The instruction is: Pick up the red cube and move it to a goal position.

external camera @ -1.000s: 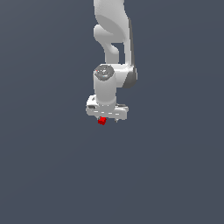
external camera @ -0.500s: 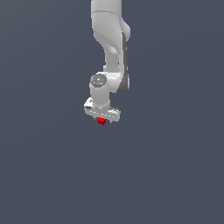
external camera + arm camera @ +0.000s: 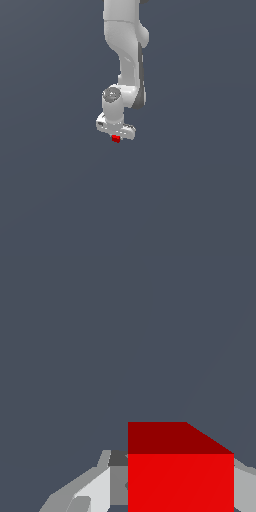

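The red cube is a tiny bright red block held just under the white hand of the arm in the exterior view. My gripper is shut on it and it still rests on the dark grey floor. In the wrist view the red cube fills the space between the two grey fingers, which press on its sides. The fingertips are hidden behind the cube in the exterior view.
The white arm reaches down from the top of the exterior view. The dark grey floor spreads all around with nothing else on it in view.
The arm has swung towards the exterior view's left to the red cube and closed on it, and the wrist has turned. The cube is now held.
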Robot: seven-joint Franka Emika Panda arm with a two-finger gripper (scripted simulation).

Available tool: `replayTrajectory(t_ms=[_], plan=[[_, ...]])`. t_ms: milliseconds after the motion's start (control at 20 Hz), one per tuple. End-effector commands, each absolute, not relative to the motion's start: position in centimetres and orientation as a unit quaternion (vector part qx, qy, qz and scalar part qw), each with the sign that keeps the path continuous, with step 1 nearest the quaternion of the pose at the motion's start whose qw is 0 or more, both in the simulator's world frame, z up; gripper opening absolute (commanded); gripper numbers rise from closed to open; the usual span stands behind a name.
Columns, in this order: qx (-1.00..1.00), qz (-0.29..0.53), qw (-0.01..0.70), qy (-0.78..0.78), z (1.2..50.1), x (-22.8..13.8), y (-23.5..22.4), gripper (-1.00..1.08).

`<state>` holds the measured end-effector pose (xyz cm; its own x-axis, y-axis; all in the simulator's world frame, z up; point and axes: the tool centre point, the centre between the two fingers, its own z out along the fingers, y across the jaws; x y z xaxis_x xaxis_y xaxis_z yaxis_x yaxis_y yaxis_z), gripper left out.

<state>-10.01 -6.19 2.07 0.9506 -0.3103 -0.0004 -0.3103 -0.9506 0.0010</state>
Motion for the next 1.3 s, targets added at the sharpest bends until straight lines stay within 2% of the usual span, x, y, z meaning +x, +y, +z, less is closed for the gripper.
replayTrajectory(t_ms=[0, 650, 1250], plan=[[0.988, 0.0, 0.0, -0.158, 2.0, -10.0, -6.2, -1.0], [0.988, 0.0, 0.0, -0.157, 2.7, -9.7, -5.4, -1.0], [0.988, 0.0, 0.001, -0.158, 9.3, -6.6, 1.9, -1.0]])
